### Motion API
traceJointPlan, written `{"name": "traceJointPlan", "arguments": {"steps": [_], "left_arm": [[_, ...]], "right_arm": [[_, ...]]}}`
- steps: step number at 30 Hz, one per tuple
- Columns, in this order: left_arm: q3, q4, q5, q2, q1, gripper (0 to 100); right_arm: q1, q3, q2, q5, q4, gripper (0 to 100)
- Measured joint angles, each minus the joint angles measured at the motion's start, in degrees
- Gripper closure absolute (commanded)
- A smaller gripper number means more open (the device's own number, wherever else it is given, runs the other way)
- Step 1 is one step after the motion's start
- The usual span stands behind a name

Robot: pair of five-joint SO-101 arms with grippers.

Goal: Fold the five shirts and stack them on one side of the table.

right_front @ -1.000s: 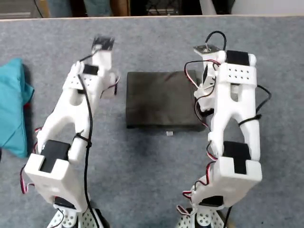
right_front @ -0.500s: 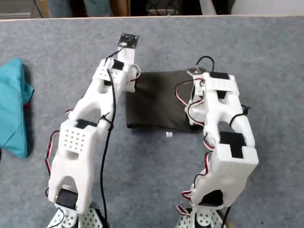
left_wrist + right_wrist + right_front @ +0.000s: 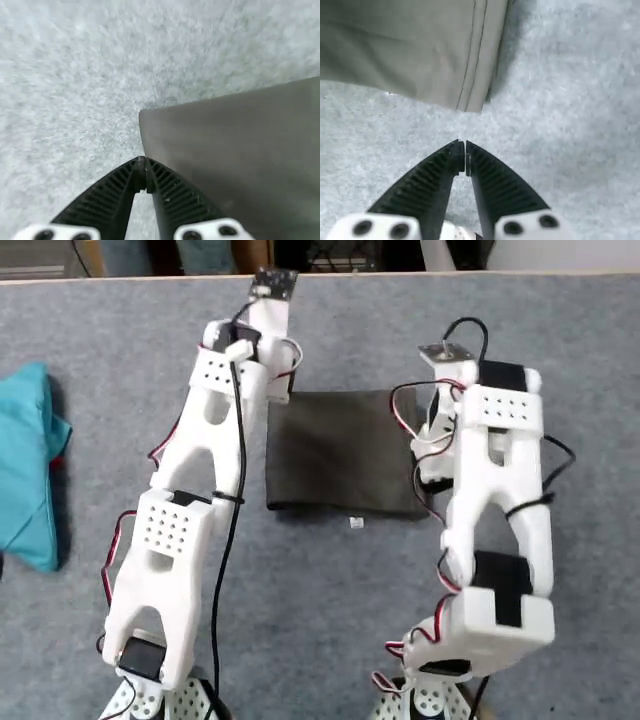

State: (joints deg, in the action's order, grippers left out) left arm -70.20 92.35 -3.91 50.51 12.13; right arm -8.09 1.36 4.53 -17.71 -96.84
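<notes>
A dark grey folded shirt (image 3: 340,450) lies flat in the middle of the grey table. My left gripper (image 3: 145,162) is shut, its tips hovering just above the shirt's (image 3: 240,145) side edge just below its far left corner. The left arm (image 3: 225,400) stretches up to that corner. My right gripper (image 3: 465,150) is shut with nothing in it, hanging over bare table just off the shirt's (image 3: 410,50) near right corner. The right arm (image 3: 495,440) stands along the shirt's right edge. A teal shirt (image 3: 25,465) sits folded at the table's left side.
A small white tag (image 3: 356,522) lies on the table just in front of the dark shirt. The table's far edge (image 3: 320,276) runs close behind the left arm's wrist. Bare grey table lies in front of the shirt and to the far right.
The left arm swung from the shirt's left side forward to its far left corner. The right arm moved in over the shirt's right edge, then back out beside it.
</notes>
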Motion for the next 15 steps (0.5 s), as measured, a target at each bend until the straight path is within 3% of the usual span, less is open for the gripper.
{"name": "traceJointPlan", "arguments": {"steps": [3, 8, 15], "left_arm": [[-7.7, 6.4, 0.0, 0.2, -0.1, 97], [-8.5, 8.3, -1.4, -0.2, 1.6, 97], [12.2, 8.3, -1.6, -11.7, 4.3, 97]], "right_arm": [[-0.1, 0.3, -2.5, 0.0, -1.6, 98.4], [-0.1, 4.0, -3.8, 3.9, 1.0, 96.7], [0.4, 9.2, -3.8, 20.7, 7.2, 75.6]]}}
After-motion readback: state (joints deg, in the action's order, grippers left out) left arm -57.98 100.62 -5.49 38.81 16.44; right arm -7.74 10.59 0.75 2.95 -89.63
